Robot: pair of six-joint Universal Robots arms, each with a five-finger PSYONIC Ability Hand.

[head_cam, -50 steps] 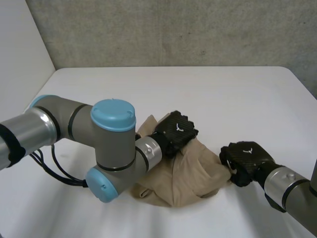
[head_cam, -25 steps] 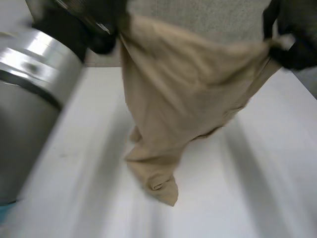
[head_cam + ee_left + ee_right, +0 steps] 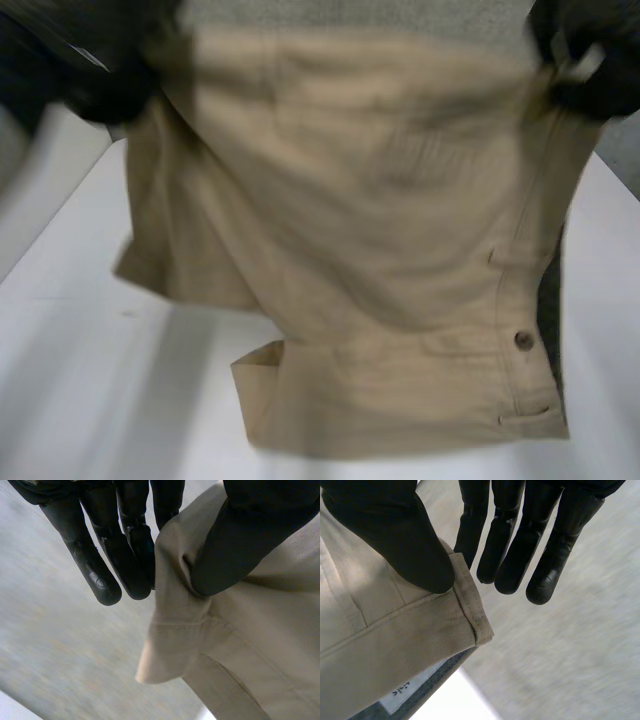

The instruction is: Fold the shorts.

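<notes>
The beige shorts (image 3: 380,250) hang spread in the air between my two hands, above the white table (image 3: 60,330). My left hand (image 3: 100,80) is raised at the cloth's upper left corner. In the left wrist view its thumb (image 3: 235,540) pinches a hemmed corner of the shorts (image 3: 250,645) against the fingers (image 3: 125,545). At the upper right corner my right hand (image 3: 590,70) does the same: its thumb (image 3: 395,535) presses the waistband corner (image 3: 395,640) onto the fingers (image 3: 520,540). The waistband with its button (image 3: 524,340) runs down the right side.
Behind the table stands a grey wall (image 3: 360,15). The lower edge of the shorts hangs close over the table's near part. A white label (image 3: 405,690) shows inside the waistband.
A second ago the shorts lay bunched on the table under both hands. Both hands have since risen and moved apart, lifting the cloth and spreading it wide.
</notes>
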